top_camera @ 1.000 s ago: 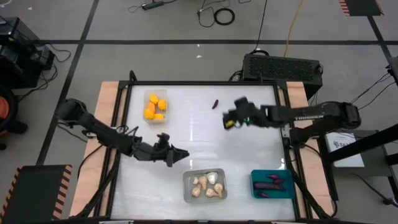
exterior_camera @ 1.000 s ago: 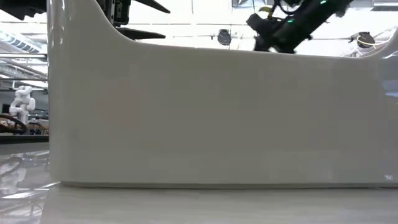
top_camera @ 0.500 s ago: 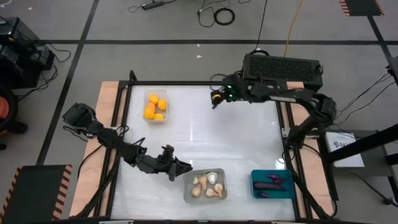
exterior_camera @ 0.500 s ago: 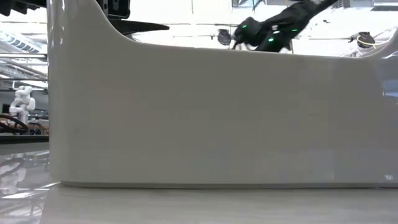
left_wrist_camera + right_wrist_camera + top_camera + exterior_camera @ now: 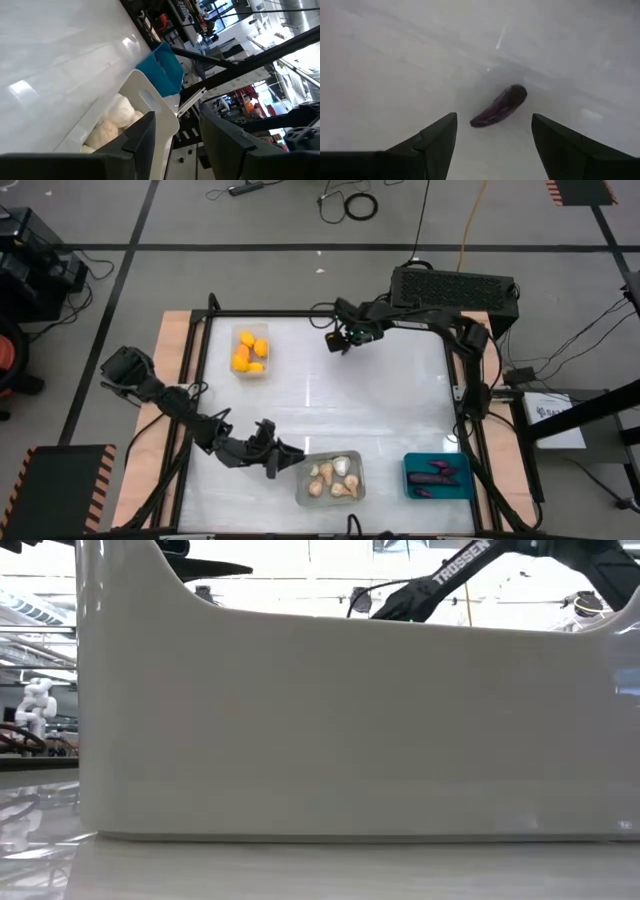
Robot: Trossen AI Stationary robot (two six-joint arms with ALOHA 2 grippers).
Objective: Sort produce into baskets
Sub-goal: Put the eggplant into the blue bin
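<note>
Baskets: three (image 5: 250, 350); loose eggplant: one (image 5: 498, 106)

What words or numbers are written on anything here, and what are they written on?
"TROSSEN": white letters on the dark robot arm in the low view.
White sheet on the grey stand right of the table, high view: dark print, too small to read.
Nothing else readable: the bins, the produce and the black vented box show no text.
</note>
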